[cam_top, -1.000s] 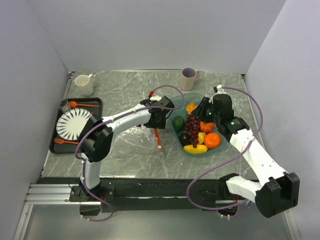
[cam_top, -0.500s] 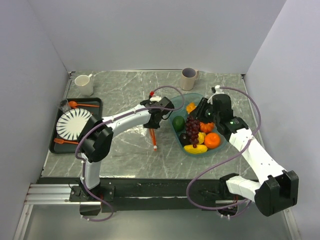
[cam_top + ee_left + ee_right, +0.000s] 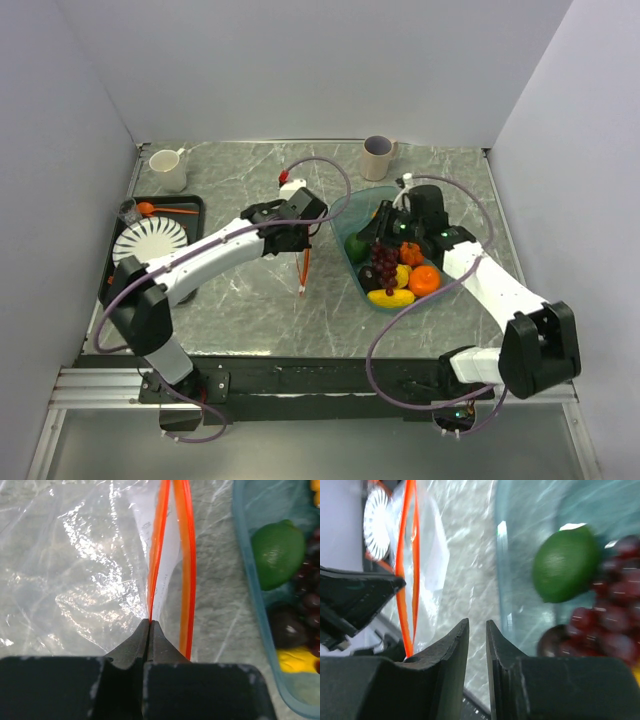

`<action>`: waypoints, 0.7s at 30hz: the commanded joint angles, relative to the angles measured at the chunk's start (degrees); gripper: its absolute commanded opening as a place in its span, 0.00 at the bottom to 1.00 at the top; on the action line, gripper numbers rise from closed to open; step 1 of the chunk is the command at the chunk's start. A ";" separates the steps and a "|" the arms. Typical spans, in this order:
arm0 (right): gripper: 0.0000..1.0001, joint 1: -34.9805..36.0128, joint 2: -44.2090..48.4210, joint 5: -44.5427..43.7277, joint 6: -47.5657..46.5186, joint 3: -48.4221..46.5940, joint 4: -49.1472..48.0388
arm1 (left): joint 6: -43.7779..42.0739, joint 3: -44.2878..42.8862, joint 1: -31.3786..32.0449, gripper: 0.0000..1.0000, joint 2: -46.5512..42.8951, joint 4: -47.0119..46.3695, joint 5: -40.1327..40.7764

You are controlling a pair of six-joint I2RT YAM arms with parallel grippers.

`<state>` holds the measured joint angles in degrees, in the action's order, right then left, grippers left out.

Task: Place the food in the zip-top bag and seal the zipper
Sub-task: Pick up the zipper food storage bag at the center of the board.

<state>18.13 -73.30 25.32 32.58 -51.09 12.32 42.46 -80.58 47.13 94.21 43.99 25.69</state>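
The clear zip-top bag (image 3: 75, 580) hangs crinkled from my left gripper over the marble table, left of the teal bowl (image 3: 245, 560). Its zipper (image 3: 187, 570) runs as two orange-red strips, parted at the mouth. My left gripper (image 3: 151, 622) is shut on the left strip, also seen from above (image 3: 303, 238). The food sits in the bowl (image 3: 350, 275): green avocado (image 3: 355, 245), purple grapes (image 3: 384, 262), orange (image 3: 425, 280), lemon (image 3: 390, 297). My right gripper (image 3: 477, 625) hovers at the bowl's left rim beside the avocado (image 3: 565, 570), jaws narrowly open and empty.
A black tray (image 3: 195, 205) at the left holds a white plate (image 3: 145, 248) and orange cutlery. A white mug (image 3: 168, 168) and a grey cup (image 3: 377, 157) stand at the back. Walls close in left, right and behind.
My left gripper shut on the bag's orange-red strip and lifted it. My right gripper swung left across the bowl toward the bag, its jaws narrowing.
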 commanded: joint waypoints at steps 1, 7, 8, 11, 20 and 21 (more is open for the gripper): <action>0.30 4.54 -4.29 4.04 0.73 -4.89 -2.65 | 0.61 3.05 0.24 0.01 -4.21 -4.61 -1.79; 0.36 9.46 -8.35 5.79 3.37 -6.83 -5.90 | 1.58 6.92 0.24 0.01 -6.23 -6.37 -2.40; 0.37 9.90 -8.70 5.88 3.63 -7.18 -6.07 | 1.92 7.36 0.24 0.01 -6.50 -6.72 -2.58; 0.40 12.01 -10.90 5.18 3.28 -9.11 -5.20 | 2.19 8.94 0.24 0.01 -7.64 -8.56 -3.01; 0.42 15.00 -18.89 4.38 4.07 -12.28 -6.69 | 2.45 13.07 0.24 0.01 -11.86 -13.58 -6.53; 0.42 15.18 -19.77 4.56 4.33 -12.80 -6.60 | 2.46 13.34 0.24 0.01 -11.95 -13.75 -6.71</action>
<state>32.73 -90.70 29.58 36.03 -60.23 7.64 44.23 -68.18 47.13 85.32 34.13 20.67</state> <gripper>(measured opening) 0.416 0.016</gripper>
